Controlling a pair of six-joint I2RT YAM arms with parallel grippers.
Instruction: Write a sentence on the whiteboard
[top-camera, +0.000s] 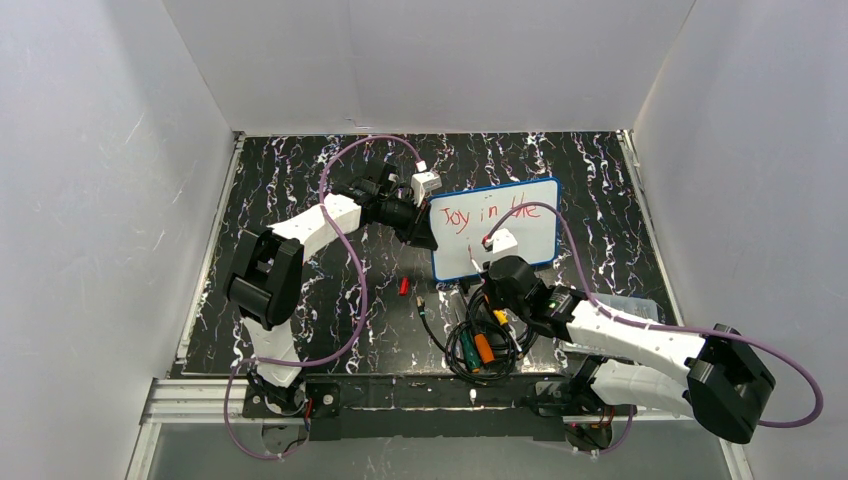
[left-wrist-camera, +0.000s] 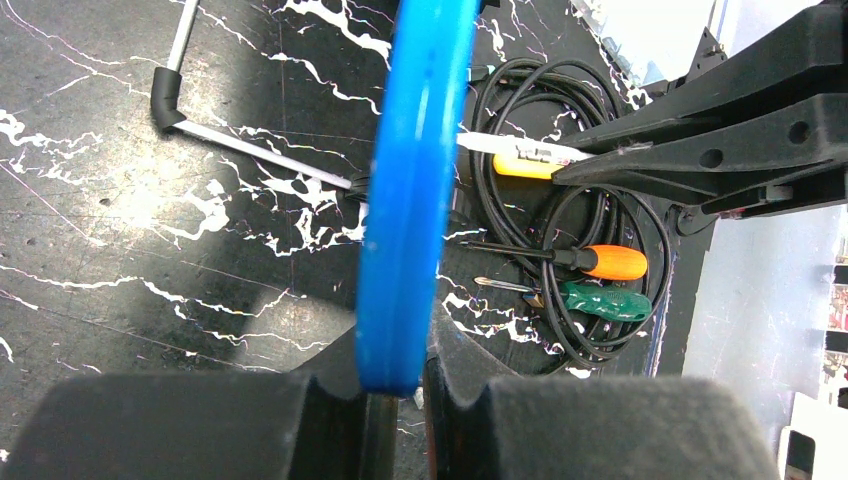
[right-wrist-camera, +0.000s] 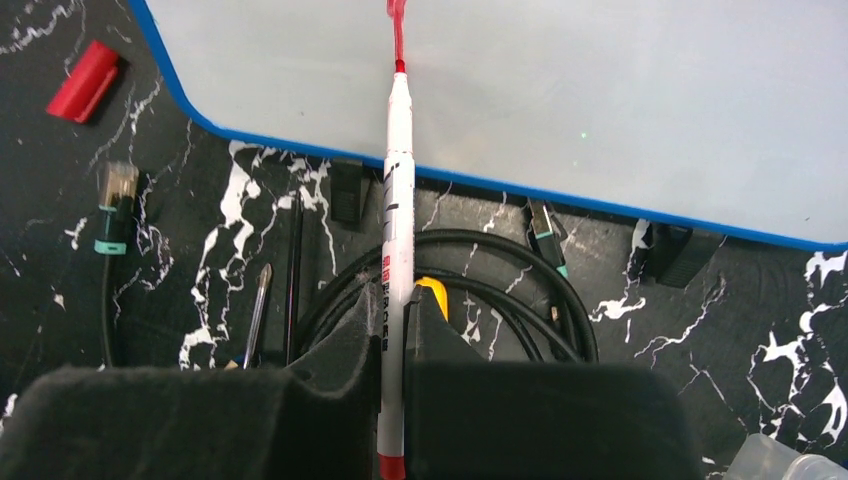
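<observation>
The whiteboard (top-camera: 520, 245), white with a blue rim, stands propped up at mid-table. Red lettering of the sentence (top-camera: 490, 213) reads "Joy in the" along its top line. My left gripper (top-camera: 424, 236) is shut on the board's left edge; in the left wrist view the blue rim (left-wrist-camera: 405, 180) runs down between the jaws of that gripper (left-wrist-camera: 395, 378). My right gripper (right-wrist-camera: 397, 322) is shut on a white marker (right-wrist-camera: 398, 190). The marker's red tip touches the whiteboard (right-wrist-camera: 600, 90) at the foot of a fresh red stroke (right-wrist-camera: 397, 22) below the first line.
A red marker cap (top-camera: 404, 286) lies in front of the board. A coil of black cable (top-camera: 478, 335) holds an orange-handled screwdriver (top-camera: 484, 348) and a green-handled one (top-camera: 468, 350). The board's metal stand rests on the marbled tabletop. White walls enclose three sides.
</observation>
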